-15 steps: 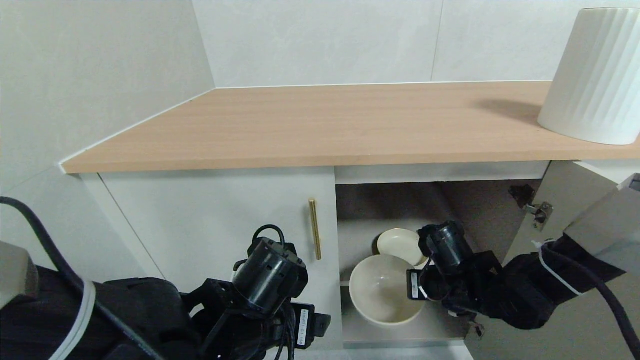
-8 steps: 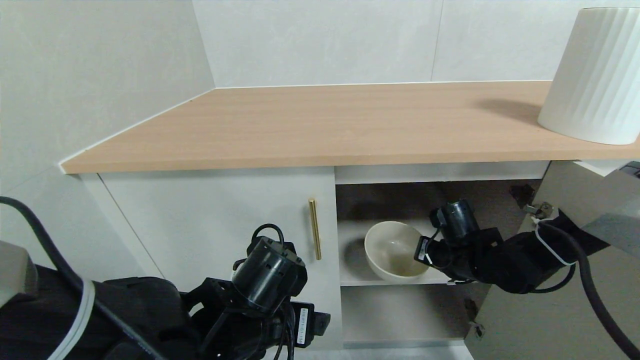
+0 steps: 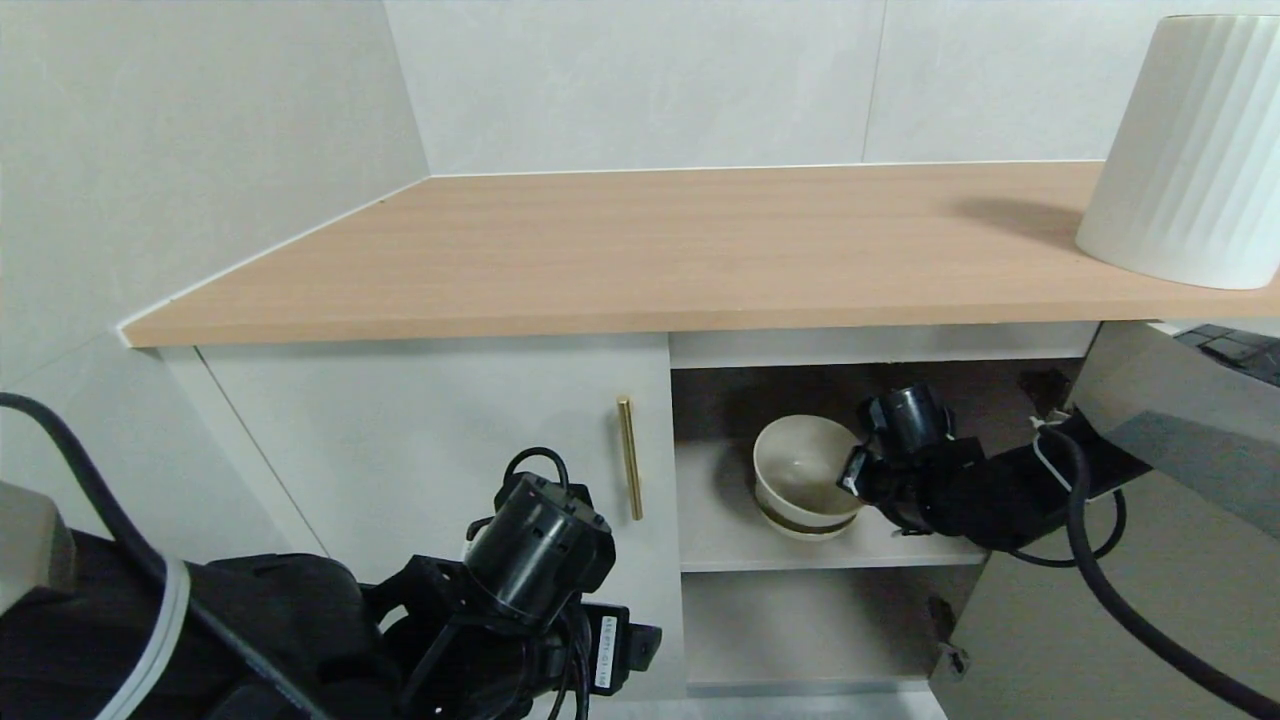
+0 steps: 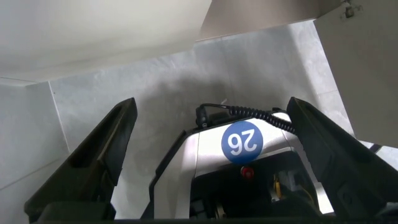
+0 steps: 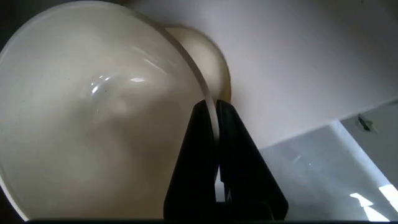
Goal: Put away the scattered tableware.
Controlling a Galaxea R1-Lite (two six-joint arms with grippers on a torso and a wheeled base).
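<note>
right pincer (image 5: 214, 118) clamped on rim of cream bowl (image 3: 800, 468), which is over the upper cabinet shelf (image 3: 725, 545), seemingly on a smaller bowl (image 5: 217, 62). i'd lower level until seated, then release and back straight out. left pincer (image 4: 208, 112) apart, idle.

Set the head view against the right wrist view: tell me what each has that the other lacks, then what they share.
Head view: the counter, the white container, the shut door with its handle. Right wrist view: the fingers clamped across the rim of the bowl, seen close. Shared: the bowl and the right gripper holding it.
</note>
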